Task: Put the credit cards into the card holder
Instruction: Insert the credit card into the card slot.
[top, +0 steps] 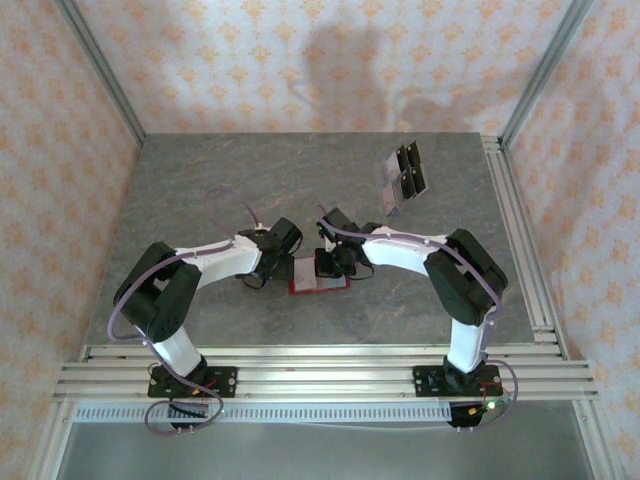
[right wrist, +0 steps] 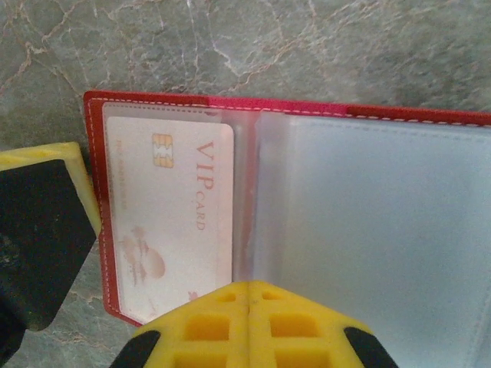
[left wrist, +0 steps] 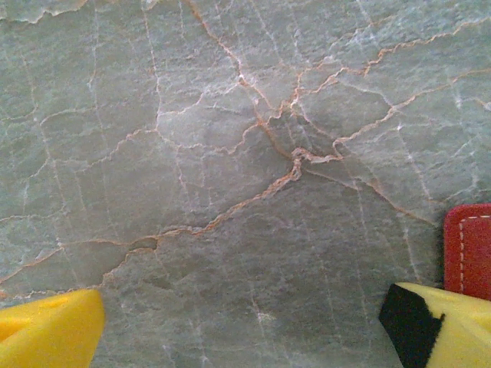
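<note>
Right tool (right wrist: 247, 307), shut, overlaps open card holder (right wrist: 307, 215).

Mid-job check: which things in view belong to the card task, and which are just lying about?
Part of the job: red wallet, VIP card in its sleeve, loose cards at the far right.
Just there: marble tabletop, metal rails at the near edge.

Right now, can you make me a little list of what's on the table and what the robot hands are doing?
card holder: red, lying open on table
in its pocket: one VIP card
other cards: grouped toward the far right
left gripper: open, just beside the holder
right gripper: shut, over the holder's fold
</note>
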Available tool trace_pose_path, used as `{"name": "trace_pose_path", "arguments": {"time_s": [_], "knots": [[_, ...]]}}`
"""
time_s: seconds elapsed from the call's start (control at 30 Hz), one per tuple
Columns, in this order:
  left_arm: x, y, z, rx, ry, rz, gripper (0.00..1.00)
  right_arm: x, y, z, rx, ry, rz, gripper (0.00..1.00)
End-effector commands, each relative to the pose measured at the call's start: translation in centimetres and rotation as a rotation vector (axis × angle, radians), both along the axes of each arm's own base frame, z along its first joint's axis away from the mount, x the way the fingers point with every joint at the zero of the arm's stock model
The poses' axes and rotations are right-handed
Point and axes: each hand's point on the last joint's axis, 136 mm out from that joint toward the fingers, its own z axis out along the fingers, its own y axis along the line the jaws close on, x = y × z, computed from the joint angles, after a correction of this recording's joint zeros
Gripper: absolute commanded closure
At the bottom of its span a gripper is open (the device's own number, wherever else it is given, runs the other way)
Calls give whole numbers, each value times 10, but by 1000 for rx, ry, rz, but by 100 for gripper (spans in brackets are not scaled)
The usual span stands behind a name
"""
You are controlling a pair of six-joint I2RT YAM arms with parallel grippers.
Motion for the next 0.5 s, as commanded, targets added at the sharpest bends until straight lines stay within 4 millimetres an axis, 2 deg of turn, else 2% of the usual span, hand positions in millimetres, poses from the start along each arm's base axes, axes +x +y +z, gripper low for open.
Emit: {"name": "trace_pose_path", "arguments": {"time_s": [0.0,0.47], "knots": [[1,0,-10,6,14,-7,3,-6,2,-6,-9,14,8,100],[1,-1,-11,4,17,-6,3,-10,6,-21,-7,54,13,100]]}}
